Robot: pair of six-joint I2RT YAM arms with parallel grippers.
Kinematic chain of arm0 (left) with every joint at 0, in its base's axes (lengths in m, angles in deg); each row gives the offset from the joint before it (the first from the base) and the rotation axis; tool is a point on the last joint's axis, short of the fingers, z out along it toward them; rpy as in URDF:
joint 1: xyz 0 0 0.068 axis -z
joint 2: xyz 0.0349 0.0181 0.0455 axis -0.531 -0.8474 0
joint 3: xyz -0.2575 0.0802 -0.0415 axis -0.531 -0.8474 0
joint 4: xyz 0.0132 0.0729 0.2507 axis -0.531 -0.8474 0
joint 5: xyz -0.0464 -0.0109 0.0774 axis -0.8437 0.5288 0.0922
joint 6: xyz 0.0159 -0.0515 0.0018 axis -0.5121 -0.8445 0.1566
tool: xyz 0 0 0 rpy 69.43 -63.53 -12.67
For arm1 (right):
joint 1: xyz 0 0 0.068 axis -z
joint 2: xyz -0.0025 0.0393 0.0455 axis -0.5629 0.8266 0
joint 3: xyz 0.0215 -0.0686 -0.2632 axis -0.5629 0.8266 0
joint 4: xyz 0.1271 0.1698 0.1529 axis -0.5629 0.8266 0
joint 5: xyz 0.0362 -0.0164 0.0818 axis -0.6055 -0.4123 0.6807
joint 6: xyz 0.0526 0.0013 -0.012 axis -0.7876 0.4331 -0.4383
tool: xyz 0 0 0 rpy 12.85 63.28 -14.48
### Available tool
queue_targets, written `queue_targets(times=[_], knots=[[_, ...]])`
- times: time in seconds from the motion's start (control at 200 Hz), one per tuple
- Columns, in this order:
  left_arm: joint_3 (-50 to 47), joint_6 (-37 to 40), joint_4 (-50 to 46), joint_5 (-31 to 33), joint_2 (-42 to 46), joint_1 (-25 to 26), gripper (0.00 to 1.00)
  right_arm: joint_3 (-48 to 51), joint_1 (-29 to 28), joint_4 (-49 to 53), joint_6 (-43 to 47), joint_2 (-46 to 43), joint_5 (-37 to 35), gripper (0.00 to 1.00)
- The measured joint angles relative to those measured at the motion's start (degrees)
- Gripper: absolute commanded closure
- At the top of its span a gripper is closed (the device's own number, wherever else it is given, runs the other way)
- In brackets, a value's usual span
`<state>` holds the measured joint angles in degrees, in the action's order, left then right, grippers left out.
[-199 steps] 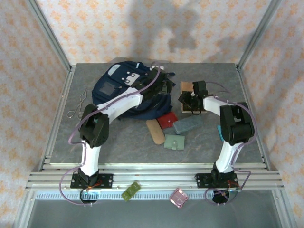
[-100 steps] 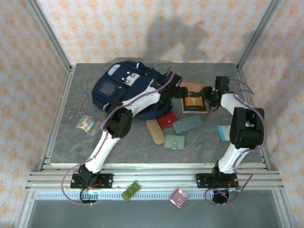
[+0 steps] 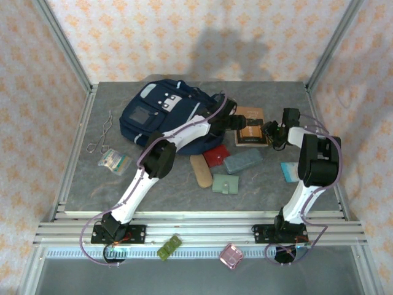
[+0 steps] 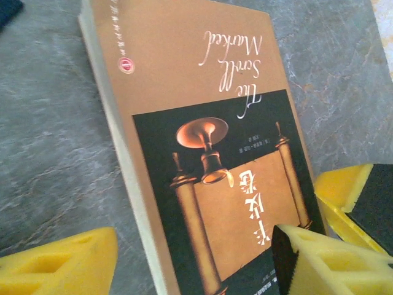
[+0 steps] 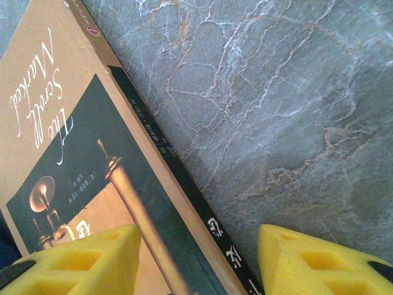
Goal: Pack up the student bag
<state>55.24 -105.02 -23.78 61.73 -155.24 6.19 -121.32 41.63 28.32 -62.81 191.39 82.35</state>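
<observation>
Seemingly barely begun: student bag (image 3: pixel 156 114) lying at the table's (image 3: pixel 153 184) far left, book (image 3: pixel 252 117) near it, flat. Over the book, left gripper (image 4: pixel 190 264) and right gripper (image 5: pixel 196 258), both spread, grasping nothing. Left to pack: book, red wallet (image 3: pixel 216 156), grey case (image 3: pixel 242 161).

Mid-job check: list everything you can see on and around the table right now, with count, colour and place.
student bag: 1, navy with white-grey patches, far left-centre of table
book: 1, brown, flat, right of the bag
pouch: 1, red, centre
pencil case: 1, grey-blue, right of the pouch
oblong case: 1, tan, centre
wallet: 1, green, nearest of the centre group
flat item: 1, teal, beside the right arm
packet: 1, pale, left side
wire piece: 1, metal, left edge
small block: 1, green, front rail
small box: 1, pink, front rail
left tool: yellow fingers, open, straddling the book's page edge
right tool: yellow fingers, open, straddling the book's spine
</observation>
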Motion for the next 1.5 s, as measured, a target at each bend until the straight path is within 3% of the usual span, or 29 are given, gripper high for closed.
queue_targets(times=[0.375,0.511,0.806,1.186,1.386,1.502], knots=[[0.81,-0.74,1.70,-1.86,-3.34,-0.28,0.62,5.51,1.29,-10.40,-1.38,-0.85,8.26,0.51],[0.83,-0.96,1.40,-1.51,-3.48,-0.72,0.76,7.41,1.51,-14.32,-3.08,-0.85,12.24,0.53],[0.98,-0.90,1.05,-1.38,-3.72,-1.18,0.83,13.38,1.46,-27.04,-10.71,-3.15,20.26,0.55],[0.98,-0.87,0.94,-1.33,-3.69,-1.18,0.86,17.20,0.90,-41.33,-18.43,-5.33,25.00,0.56],[0.96,-0.85,0.81,-1.42,-3.69,-1.16,0.88,15.10,-2.14,-37.46,-16.48,-1.60,24.90,0.57],[0.96,-0.46,0.59,-1.36,-3.69,-1.16,0.88,14.64,-3.10,-34.36,-15.21,-0.61,24.00,0.70]])
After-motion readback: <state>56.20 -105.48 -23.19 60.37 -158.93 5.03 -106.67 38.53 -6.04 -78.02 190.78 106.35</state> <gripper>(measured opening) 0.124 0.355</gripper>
